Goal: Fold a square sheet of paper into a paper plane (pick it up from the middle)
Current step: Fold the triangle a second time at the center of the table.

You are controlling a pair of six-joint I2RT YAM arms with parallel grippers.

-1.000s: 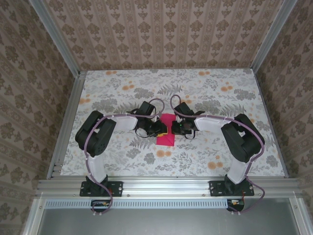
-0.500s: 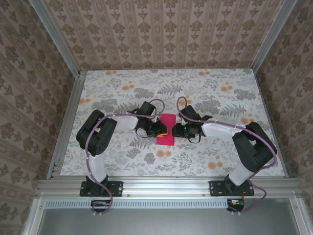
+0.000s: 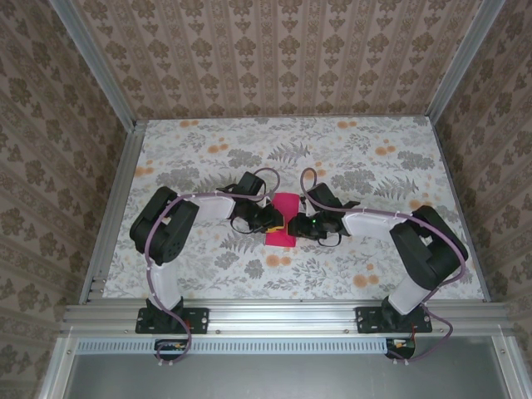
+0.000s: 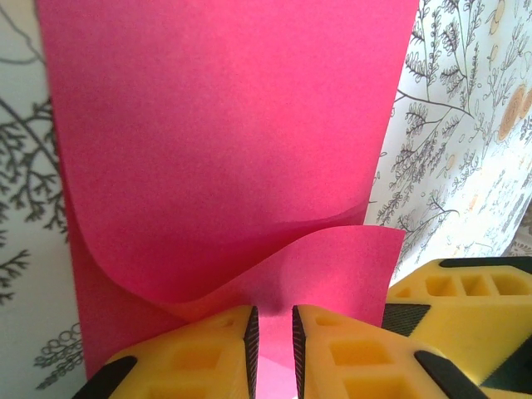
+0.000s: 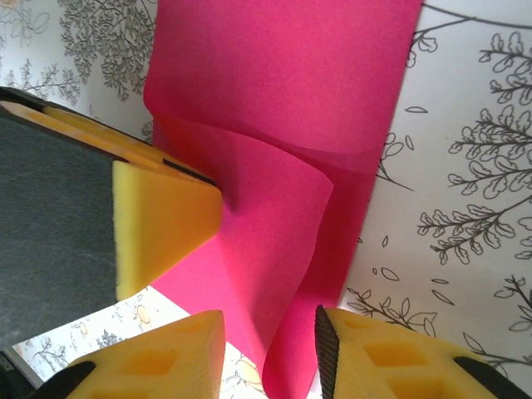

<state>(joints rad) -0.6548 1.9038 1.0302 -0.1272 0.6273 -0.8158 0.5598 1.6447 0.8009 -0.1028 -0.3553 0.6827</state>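
Your right gripper (image 5: 270, 326) has just loosened and shifted; its jaws now stand apart around the curled flap of the paper (image 4: 224, 141). The left gripper (image 4: 272, 320) presses down on that flap at mid-table (image 3: 208, 266). Judged so, the fold isn't creased yet.

A: Position of the square sheet of paper (image 3: 283, 208)?
B: Mid-table (image 3: 208, 150), between the two grippers. Left gripper (image 3: 272, 219) at its left edge, right gripper (image 3: 298, 225) at its right edge, facing across it.
A: Flat?
B: No. One layer curls up over the layer beneath.
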